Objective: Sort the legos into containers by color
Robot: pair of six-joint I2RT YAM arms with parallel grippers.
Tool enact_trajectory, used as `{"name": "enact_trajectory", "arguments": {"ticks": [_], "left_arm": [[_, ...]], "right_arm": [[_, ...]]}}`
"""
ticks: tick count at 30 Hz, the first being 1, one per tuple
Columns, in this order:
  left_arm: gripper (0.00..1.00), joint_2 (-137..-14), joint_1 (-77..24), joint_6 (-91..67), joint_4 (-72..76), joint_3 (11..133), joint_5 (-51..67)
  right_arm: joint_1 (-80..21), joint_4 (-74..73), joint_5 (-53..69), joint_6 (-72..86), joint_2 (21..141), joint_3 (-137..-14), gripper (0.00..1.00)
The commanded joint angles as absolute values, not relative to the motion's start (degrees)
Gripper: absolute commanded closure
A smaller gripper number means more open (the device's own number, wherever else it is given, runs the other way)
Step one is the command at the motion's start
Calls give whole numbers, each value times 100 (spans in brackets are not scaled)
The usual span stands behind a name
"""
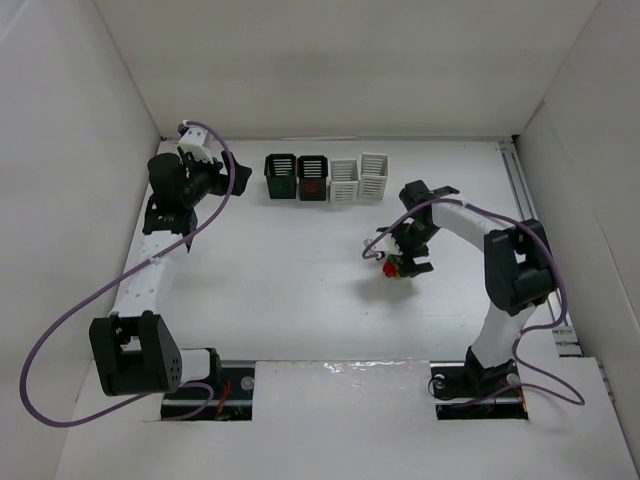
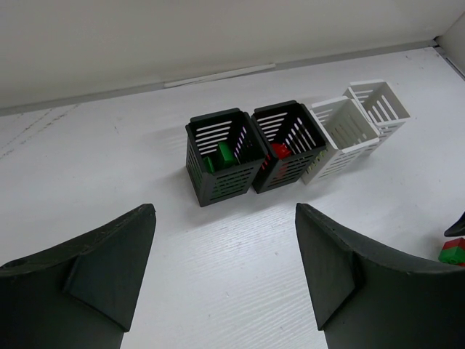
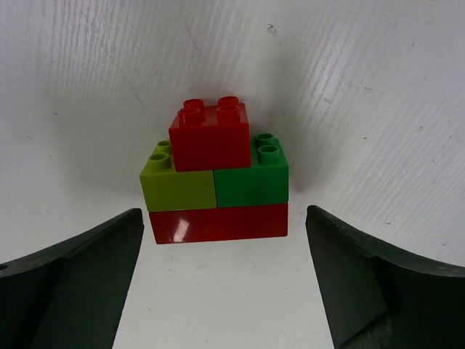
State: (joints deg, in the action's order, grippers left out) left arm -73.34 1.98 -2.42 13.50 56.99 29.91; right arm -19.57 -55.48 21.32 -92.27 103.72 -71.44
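Centring the wide-open right gripper (image 3: 224, 247) around the stacked red, yellow-green and green plastic bricks (image 3: 216, 178), then closing squarely

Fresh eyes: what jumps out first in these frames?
A red, yellow-green and green lego stack lies between the fingers of the open right claw, untouched. Farther back, four baskets stand in a row: the left black basket holds a green brick, the second black basket a red brick.
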Motion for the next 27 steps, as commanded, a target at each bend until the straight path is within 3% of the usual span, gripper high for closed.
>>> {"name": "enact_trajectory", "arguments": {"ticks": [1, 12, 20, 27], "left_arm": [[26, -7312, 237, -246, 1547, 5897, 2997], [26, -7313, 237, -88, 1433, 5950, 2997], [26, -7365, 237, -88, 1433, 5950, 2997], [24, -7217, 237, -289, 1581, 5723, 3620]], "right_arm": [[-1934, -5730, 2259, -9360, 10520, -7330, 4], [-1986, -5783, 2312, -9237, 10740, -7611, 17], [-2039, -5555, 2417, -9114, 10688, -7453, 33], [-2039, -5468, 2803, -8755, 10451, -7514, 77]]}}
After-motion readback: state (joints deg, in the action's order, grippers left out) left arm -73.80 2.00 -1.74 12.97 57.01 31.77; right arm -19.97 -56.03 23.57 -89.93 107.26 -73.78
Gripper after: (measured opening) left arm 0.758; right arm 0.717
